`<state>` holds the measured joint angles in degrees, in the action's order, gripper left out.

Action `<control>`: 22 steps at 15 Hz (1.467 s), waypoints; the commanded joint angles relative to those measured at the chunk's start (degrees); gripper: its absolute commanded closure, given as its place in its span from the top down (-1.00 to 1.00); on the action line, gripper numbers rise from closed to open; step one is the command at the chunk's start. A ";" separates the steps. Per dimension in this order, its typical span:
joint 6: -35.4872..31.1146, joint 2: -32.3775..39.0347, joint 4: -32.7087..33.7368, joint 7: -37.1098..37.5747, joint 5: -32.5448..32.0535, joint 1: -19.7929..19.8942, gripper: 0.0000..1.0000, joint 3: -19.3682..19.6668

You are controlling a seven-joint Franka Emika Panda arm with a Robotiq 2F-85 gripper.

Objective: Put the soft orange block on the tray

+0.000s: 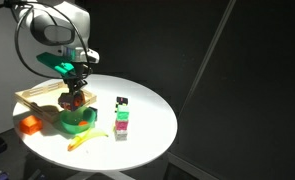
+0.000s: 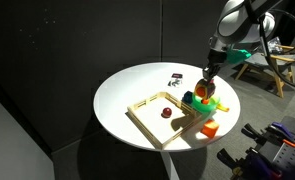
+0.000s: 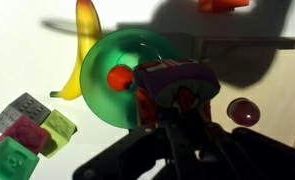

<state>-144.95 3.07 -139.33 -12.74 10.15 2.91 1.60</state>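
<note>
The step in hand is carrying a dark reddish, patterned thing: the soft orange block [image 1: 29, 125] is not yet being gripped. It is lying on the round white table [image 1: 147, 115], at about 9 o'clock from the round green bowl [image 1: 77, 122] in an exterior view. It is sitting just outside the rim of the shallow pale wooden tray [image 1: 37, 95], at roughly 6 o'clock from it.

The black gripper [image 1: 75, 92] is hanging over the green bowl with its jaws drawn together. A reddish patch is showing at the tips, and something is pinched there.

The next move is probably carrying the held thing over the tray, jaws still shut. The arm would then need to let go, shift toward the block, come down over it and close gently.

The block is showing as a bright, squat orange chunk resting flat. In the wrist view it is only peeking in at the top edge, at about 1 o'clock from the bowl. Being soft, it will likely give a little under the squeeze.
</note>
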 commanded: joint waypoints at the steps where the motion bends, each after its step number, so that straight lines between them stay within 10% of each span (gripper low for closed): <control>1: 0.11 -0.03 0.05 0.10 -0.07 0.00 -0.72 -0.02; 22: 7.88 -0.36 6.40 2.18 -2.12 -5.73 -0.91 -4.75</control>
<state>-139.34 1.56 -135.49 -12.60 10.09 -2.19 -2.57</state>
